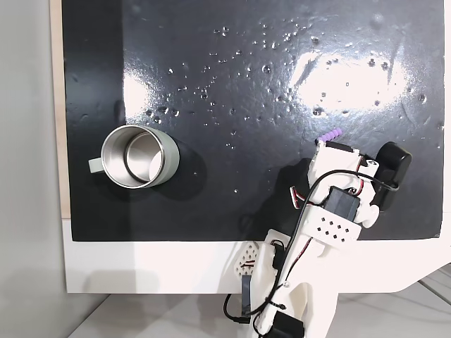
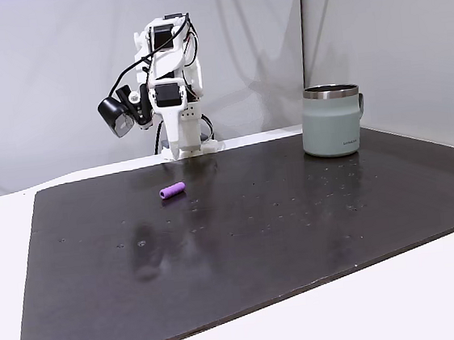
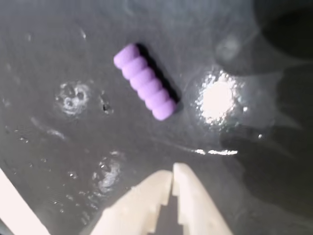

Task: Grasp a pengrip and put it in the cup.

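The light-purple ribbed pengrip [image 3: 145,82] lies flat on the black mat, just ahead of my fingertips in the wrist view. In both fixed views the pengrip [image 1: 329,134] [image 2: 172,190] rests alone on the mat, close in front of the arm. My gripper [image 3: 172,171] is shut with nothing between its white fingers, and the tips meet. It hangs above the mat pointing down, short of the pengrip, as a fixed view shows [image 2: 174,143]. The grey-green steel cup [image 1: 137,156] [image 2: 333,120] stands upright far across the mat, its handle [image 1: 94,165] on the side away from the arm.
A glossy black mat [image 1: 246,84] covers the white table [image 1: 141,267], with small dents and bright reflections on it. The arm's base [image 2: 192,148] sits at the mat's edge. Walls stand close behind in a fixed view.
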### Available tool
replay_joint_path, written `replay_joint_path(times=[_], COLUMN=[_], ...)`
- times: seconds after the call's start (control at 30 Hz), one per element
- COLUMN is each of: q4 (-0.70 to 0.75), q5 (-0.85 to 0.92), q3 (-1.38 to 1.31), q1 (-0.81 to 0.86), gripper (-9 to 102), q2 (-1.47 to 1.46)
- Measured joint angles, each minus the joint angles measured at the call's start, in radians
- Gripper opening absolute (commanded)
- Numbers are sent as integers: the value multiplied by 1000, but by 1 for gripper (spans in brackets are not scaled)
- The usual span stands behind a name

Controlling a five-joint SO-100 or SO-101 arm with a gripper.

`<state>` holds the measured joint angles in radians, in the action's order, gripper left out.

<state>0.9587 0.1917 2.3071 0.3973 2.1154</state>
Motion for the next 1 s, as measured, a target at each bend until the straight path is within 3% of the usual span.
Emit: replay_joint_path(times=[0.4, 0.77, 1.0], q4=[-26, -26, -26], q5=[189, 383, 492], q3=[-166, -270, -322], q1=[94, 112, 109], gripper=[1, 19, 19], q2=[-273, -367, -437])
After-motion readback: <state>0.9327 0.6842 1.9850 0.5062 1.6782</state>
